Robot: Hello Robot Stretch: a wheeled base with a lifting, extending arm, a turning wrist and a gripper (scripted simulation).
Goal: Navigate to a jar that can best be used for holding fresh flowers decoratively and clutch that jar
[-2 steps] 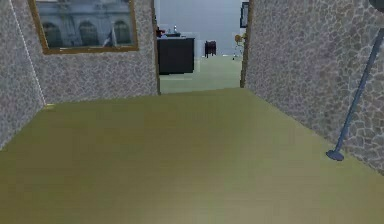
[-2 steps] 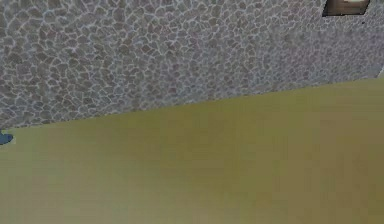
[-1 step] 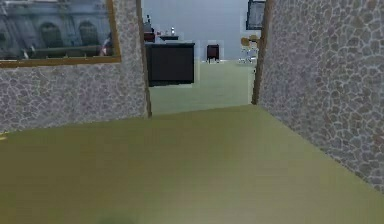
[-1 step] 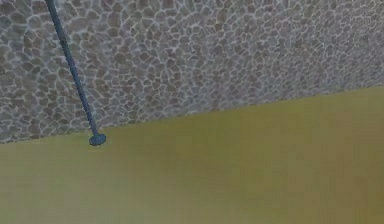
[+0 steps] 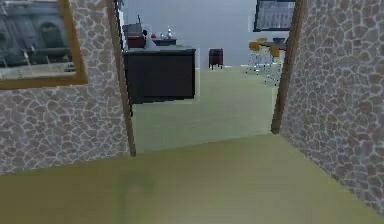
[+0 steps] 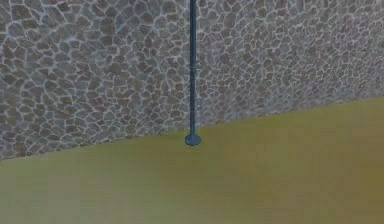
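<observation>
We face a doorway (image 5: 200, 100) between stone walls (image 5: 60, 120) | dark counter (image 5: 160, 75) beyond, small blobs (image 5: 150, 38) on top; whether one is the jar we cannot tell | pole (image 6: 192, 70) by side wall (image 6: 90, 70) | fingers' state: we cannot tell

A wall (image 6: 90, 70) of small, irregular grey-brown stones with pale mortar lines spans the upper part of the arm side view from edge to edge. Below it lies a plain yellow-green floor (image 6: 250, 185). The line where wall and floor meet slants, sitting lower at the left and higher at the right. Near the middle, a thin dark pole (image 6: 192, 60) stands upright. It runs from the top edge down to a small round base (image 6: 193, 140), which rests on the floor at the foot of the wall.
</observation>
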